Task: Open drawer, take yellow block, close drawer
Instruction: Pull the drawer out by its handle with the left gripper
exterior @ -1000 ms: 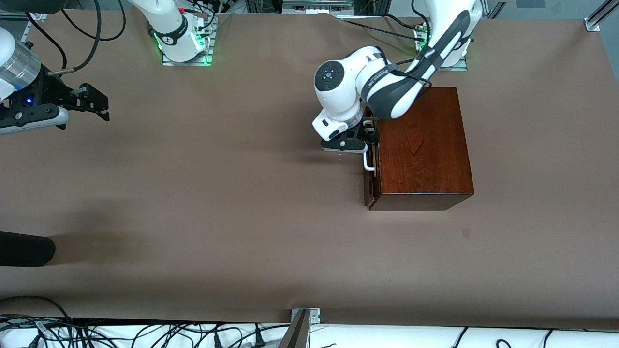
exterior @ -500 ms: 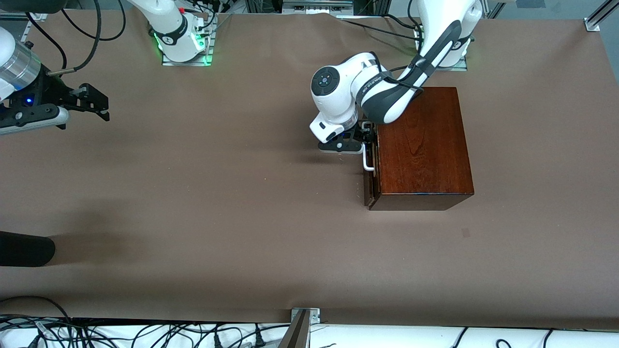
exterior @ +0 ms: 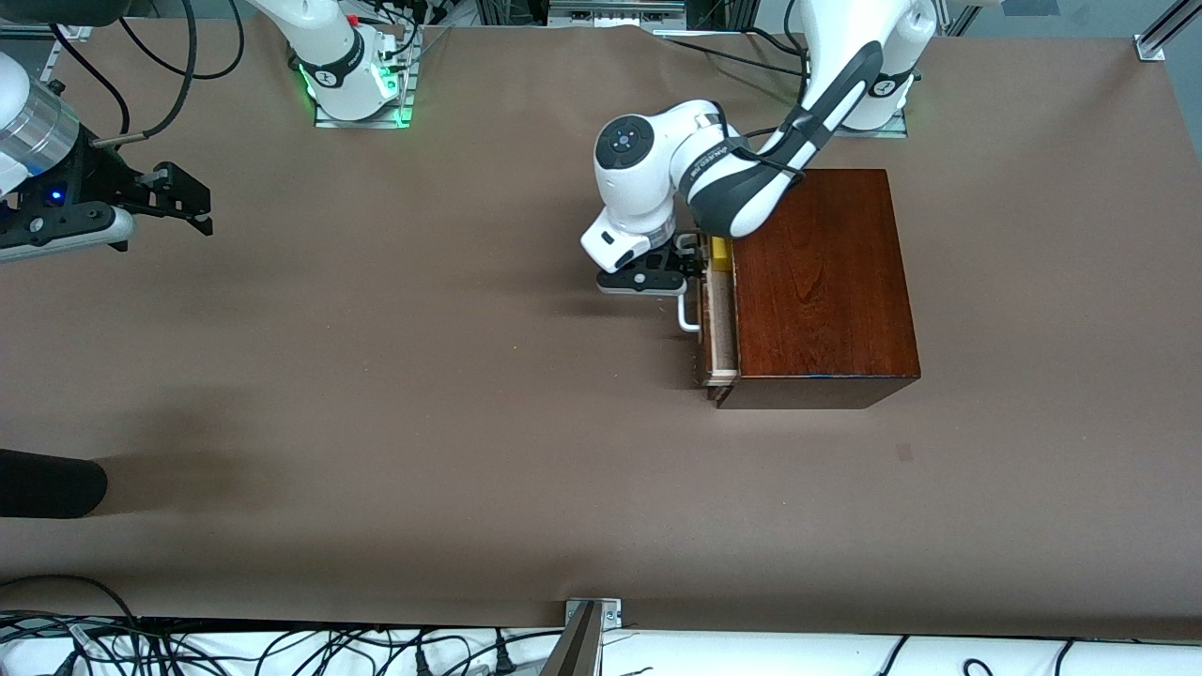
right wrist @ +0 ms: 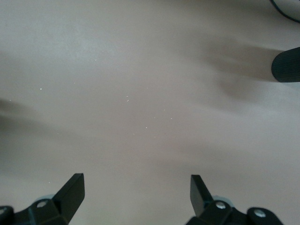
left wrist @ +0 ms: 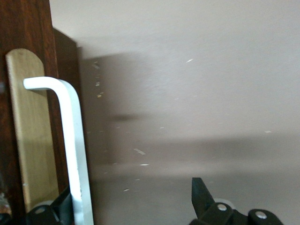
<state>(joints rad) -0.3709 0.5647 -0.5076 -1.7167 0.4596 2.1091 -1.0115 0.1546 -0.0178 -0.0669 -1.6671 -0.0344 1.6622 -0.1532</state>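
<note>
The drawer (exterior: 717, 329) stands a little way out of the reddish-brown wooden box (exterior: 817, 282), showing a strip of its pale wood tray. The yellow block (exterior: 720, 251) lies in the tray at the end nearer the robots' bases, partly under the left arm. My left gripper (exterior: 696, 267) is open at the white loop handle (exterior: 688, 315). In the left wrist view the handle (left wrist: 70, 140) runs just inside one finger (left wrist: 200, 194) of the left gripper (left wrist: 131, 194), in front of the drawer front (left wrist: 28, 140). My right gripper (exterior: 191, 201) waits open above bare table at the right arm's end, and the right wrist view shows the gripper (right wrist: 136, 192) empty.
A black rounded object (exterior: 47, 483) lies at the table's edge at the right arm's end, also in the right wrist view (right wrist: 286, 65). A metal bracket (exterior: 592, 612) sits at the table's near edge. Brown table (exterior: 423, 376) spreads between the box and the right gripper.
The left gripper has moved away from the box toward the right arm's end, drawing the handle and drawer out. The pale tray and the yellow block have come into view. The right arm is still.
</note>
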